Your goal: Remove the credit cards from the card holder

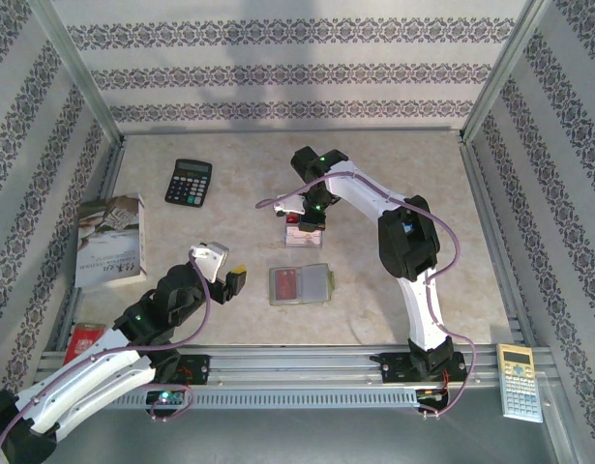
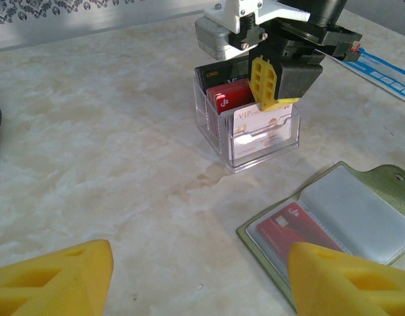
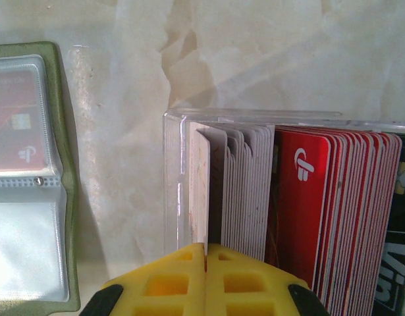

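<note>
My right gripper (image 1: 312, 217) hangs over a clear stand (image 1: 305, 236) in the middle of the table. From its wrist camera, I see the yellow fingers (image 3: 162, 280) pressed tight together. A pale card (image 3: 199, 191) runs right up into the line where they meet, so it looks pinched there. That card stands in the front slot of the stand, just beside a row of other pale cards. Red cards (image 3: 314, 197) fill the next slot, and a dark card (image 2: 218, 72) stands at the back.

The green wallet (image 1: 323, 282) lies flat and open on the table, near the stand, on the side closer to me. One red card (image 2: 291, 230) sits under its clear pocket. The other pocket looks see-through and pale.

My left gripper (image 1: 234, 280) is just beside the wallet, on its left. Its jaws are wide apart and hold nothing.

A black calculator (image 1: 189, 181) lies far back on the left.
</note>
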Tool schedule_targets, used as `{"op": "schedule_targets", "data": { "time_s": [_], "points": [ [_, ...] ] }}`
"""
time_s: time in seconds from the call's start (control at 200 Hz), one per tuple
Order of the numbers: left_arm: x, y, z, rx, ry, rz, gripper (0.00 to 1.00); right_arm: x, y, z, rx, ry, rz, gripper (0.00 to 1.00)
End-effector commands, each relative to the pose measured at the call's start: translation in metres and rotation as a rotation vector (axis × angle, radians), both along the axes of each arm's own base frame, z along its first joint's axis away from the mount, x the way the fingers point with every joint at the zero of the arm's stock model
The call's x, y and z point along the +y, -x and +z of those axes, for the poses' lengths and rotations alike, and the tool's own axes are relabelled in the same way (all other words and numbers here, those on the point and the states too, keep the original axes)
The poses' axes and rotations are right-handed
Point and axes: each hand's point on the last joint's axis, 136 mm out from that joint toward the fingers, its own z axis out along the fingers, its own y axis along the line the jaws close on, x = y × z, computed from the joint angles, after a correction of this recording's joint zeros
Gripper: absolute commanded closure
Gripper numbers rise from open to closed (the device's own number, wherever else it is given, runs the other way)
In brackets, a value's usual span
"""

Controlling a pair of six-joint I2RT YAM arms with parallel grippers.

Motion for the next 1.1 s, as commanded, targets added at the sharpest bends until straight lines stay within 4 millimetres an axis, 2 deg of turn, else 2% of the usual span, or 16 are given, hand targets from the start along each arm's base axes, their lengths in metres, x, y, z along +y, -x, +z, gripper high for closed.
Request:
{"op": "schedule_targets", "data": {
  "time_s": [0.0, 0.315, 0.645, 0.834, 1.094],
  "points": [
    [-0.004, 0.000, 0.010, -0.016, 0.023, -0.009, 0.28, 0.000, -0.007, -0.002, 0.002, -0.009, -0.015, 0.95],
    [-0.003, 0.000, 0.011, -0.018, 0.023, -0.007, 0.28, -0.002, -0.008, 0.000, -0.002, -0.012, -0.024, 0.86],
    [-0.004, 0.000, 0.012, -0.018, 0.029, -0.008, 0.28, 0.001, -0.009, 0.012, -0.017, -0.044, -0.033, 0.83],
    [-0.003, 0.000, 0.013, -0.012, 0.040, 0.003, 0.27, 0.003, -0.010, 0.032, -0.046, -0.073, -0.058, 0.79],
    [0.000, -0.003, 0.013, -0.004, 0.073, 0.038, 0.25, 0.002, -0.014, 0.083, -0.106, -0.142, -0.243, 0.74]
  ]
}}
